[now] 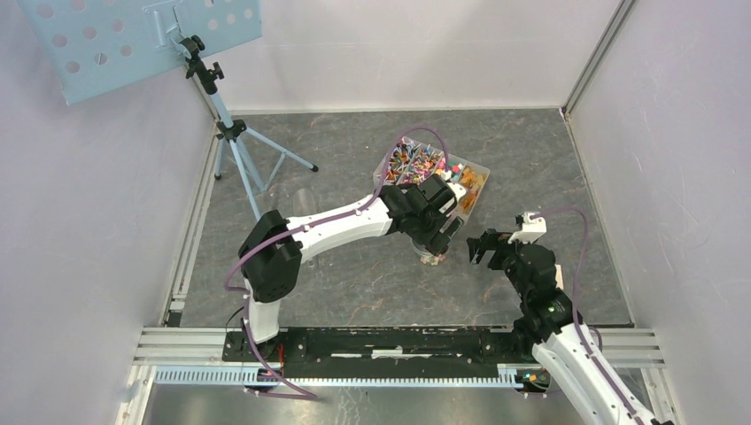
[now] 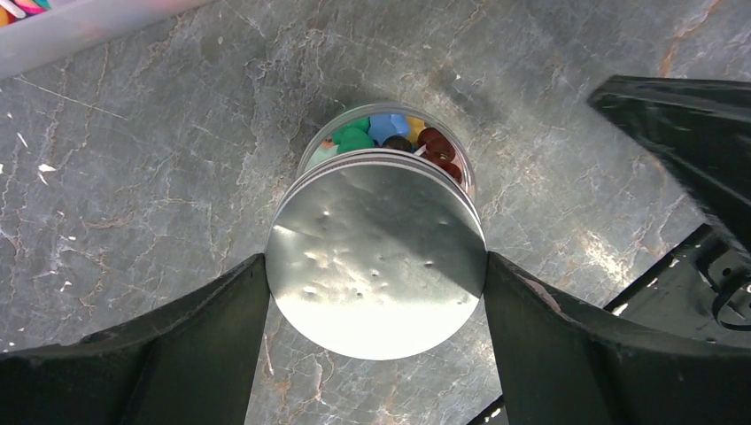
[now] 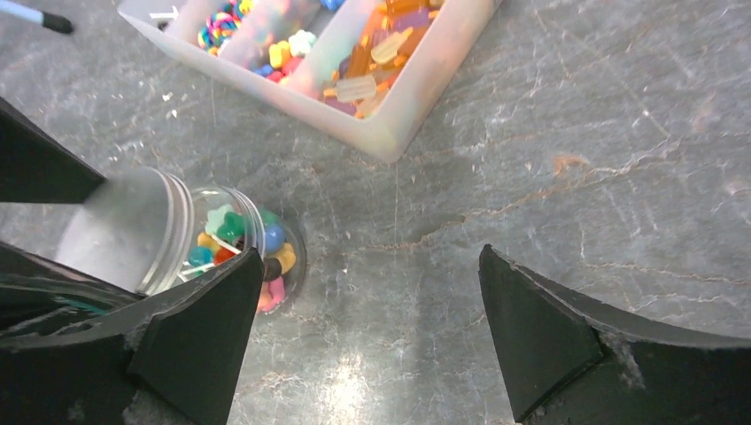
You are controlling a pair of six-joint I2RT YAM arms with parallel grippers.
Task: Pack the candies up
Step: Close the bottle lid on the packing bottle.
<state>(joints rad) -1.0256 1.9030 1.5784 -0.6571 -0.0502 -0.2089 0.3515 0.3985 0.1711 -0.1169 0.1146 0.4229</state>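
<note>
Worktop (image 3: 576, 177) carrying a compartment tray (image 3: 403, 124) at 12 o'clock. The left gripper (image 2: 376, 266) is clamped on the lid (image 2: 372, 239) over the jar (image 3: 282, 252) of candies (image 2: 390, 133); the right gripper (image 3: 369, 252), spread and empty, is stationed at the jar's 3 o'clock.

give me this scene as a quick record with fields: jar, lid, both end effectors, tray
jar: clear, standing on table, holds mixed candies
lid: silver, on top of jar
left end effector: fingers against lid on both sides
right end effector: open, empty, beside jar
tray: divided, more candies inside, behind jar
</note>
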